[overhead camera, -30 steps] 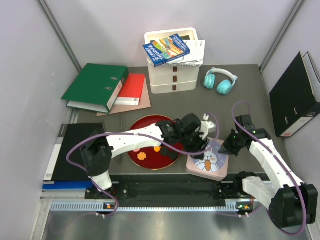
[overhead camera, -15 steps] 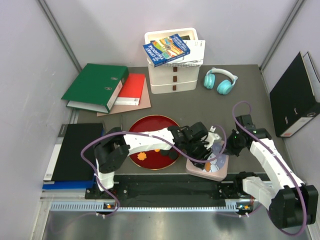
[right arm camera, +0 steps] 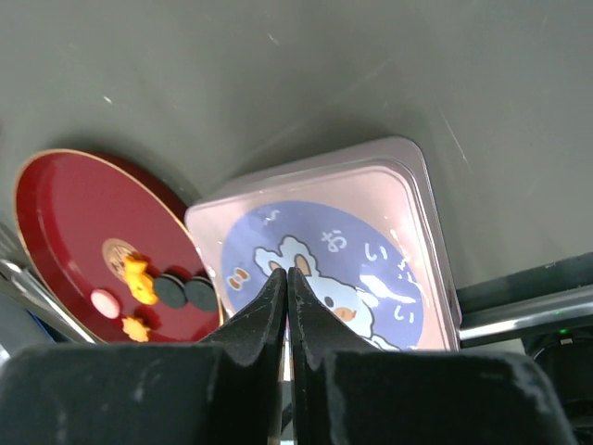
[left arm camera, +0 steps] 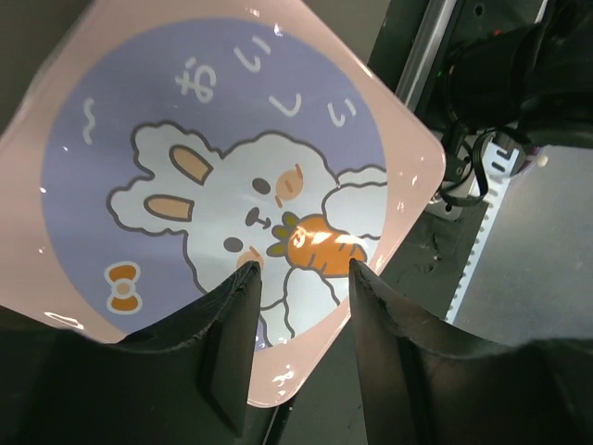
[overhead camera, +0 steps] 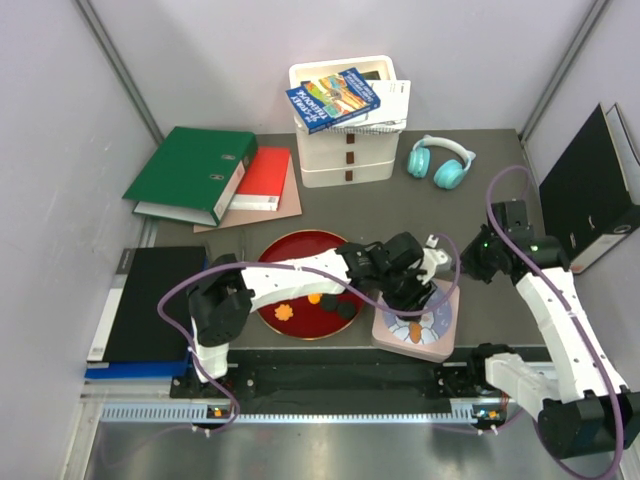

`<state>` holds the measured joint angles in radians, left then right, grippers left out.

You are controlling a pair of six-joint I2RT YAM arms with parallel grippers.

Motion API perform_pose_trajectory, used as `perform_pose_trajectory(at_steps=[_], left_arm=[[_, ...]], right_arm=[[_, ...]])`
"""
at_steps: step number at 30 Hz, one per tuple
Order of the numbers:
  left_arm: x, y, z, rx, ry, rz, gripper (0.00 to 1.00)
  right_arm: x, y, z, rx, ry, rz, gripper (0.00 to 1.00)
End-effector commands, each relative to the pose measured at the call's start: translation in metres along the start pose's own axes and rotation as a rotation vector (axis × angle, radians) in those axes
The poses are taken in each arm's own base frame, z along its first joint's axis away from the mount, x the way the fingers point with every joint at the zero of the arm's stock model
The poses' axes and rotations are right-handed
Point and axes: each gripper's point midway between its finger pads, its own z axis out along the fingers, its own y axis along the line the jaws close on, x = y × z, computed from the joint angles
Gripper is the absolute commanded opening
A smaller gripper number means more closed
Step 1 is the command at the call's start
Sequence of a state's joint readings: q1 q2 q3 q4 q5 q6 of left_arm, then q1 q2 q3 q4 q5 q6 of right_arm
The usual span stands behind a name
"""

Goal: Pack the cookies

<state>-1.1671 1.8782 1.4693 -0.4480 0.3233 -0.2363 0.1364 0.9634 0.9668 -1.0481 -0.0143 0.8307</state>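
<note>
Left pincer (overhead camera: 412, 298) now hovers over the pink bunny-lid tin (overhead camera: 437, 328), having shifted only slightly sideways within the last second. Its fingers (left arm camera: 230, 343) stand a modest gap apart and hold nothing, with the printed carrot directly beneath them. Right pincer (overhead camera: 468, 268), closed tip to tip and empty in its own wrist view (right arm camera: 287, 272), has pulled up and back from the tin's far-right edge and now hangs clear of it.

The cookies (right arm camera: 170, 289) remain unpacked. Orange, dark and pink pieces lie flat on the plate (right arm camera: 65, 222), which sits just beside the tin (right arm camera: 371, 250), off toward the left arm's own base from its pincer and below and ahead of the right one. The lid is on, so opening the tin looks like the job in hand, apparently passed to the left arm.

The cookies are mostly round, with no long axis to line up on. The tin is a rounded square, its bunny print upright toward the arms' bases.
</note>
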Motion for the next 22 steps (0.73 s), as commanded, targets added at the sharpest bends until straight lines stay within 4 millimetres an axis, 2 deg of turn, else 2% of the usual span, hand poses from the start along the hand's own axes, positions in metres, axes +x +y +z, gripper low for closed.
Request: perform_pose_trajectory(at_steps=[1, 4, 5, 6, 8, 9, 10, 12, 13, 14, 17, 19, 22], left_arm=[[-0.039, -0.009, -0.015, -0.012, -0.107, 0.014, 0.48], [-0.043, 0.006, -0.028, -0.067, -0.142, -0.063, 0.48], [-0.049, 0.019, -0.036, -0.101, -0.172, -0.102, 0.48], [-0.056, 0.023, -0.053, -0.119, -0.214, -0.129, 0.48], [-0.055, 0.055, -0.072, -0.209, -0.258, -0.228, 0.53], [-0.059, 0.063, -0.092, -0.244, -0.300, -0.261, 0.55], [-0.052, 0.082, -0.101, -0.333, -0.320, -0.319, 0.60], [-0.041, 0.111, -0.128, -0.439, -0.332, -0.400, 0.72], [-0.037, 0.119, -0.136, -0.471, -0.331, -0.433, 0.73], [-0.032, 0.136, -0.148, -0.542, -0.335, -0.465, 0.73], [-0.018, 0.152, -0.169, -0.662, -0.312, -0.498, 0.73], [-0.013, 0.153, -0.175, -0.681, -0.297, -0.485, 0.70], [-0.010, 0.150, -0.181, -0.689, -0.299, -0.485, 0.74]], right_arm=[[-0.020, 0.007, -0.022, -0.016, -0.095, -0.021, 0.02], [-0.016, 0.014, -0.020, -0.076, -0.083, -0.075, 0.04], [-0.013, 0.026, -0.022, -0.152, -0.069, -0.109, 0.07], [-0.013, 0.032, -0.027, -0.202, -0.085, -0.129, 0.10], [-0.016, 0.048, -0.030, -0.299, -0.116, -0.164, 0.26], [-0.019, 0.051, -0.035, -0.327, -0.141, -0.170, 0.33], [-0.021, 0.055, -0.038, -0.345, -0.156, -0.176, 0.44], [-0.028, 0.063, -0.043, -0.370, -0.187, -0.199, 0.51], [-0.032, 0.066, -0.045, -0.375, -0.198, -0.206, 0.56], [-0.034, 0.069, -0.047, -0.383, -0.209, -0.218, 0.57], [-0.041, 0.078, -0.050, -0.408, -0.241, -0.230, 0.59], [-0.045, 0.084, -0.051, -0.423, -0.253, -0.239, 0.59], [-0.048, 0.092, -0.051, -0.432, -0.256, -0.265, 0.61]])
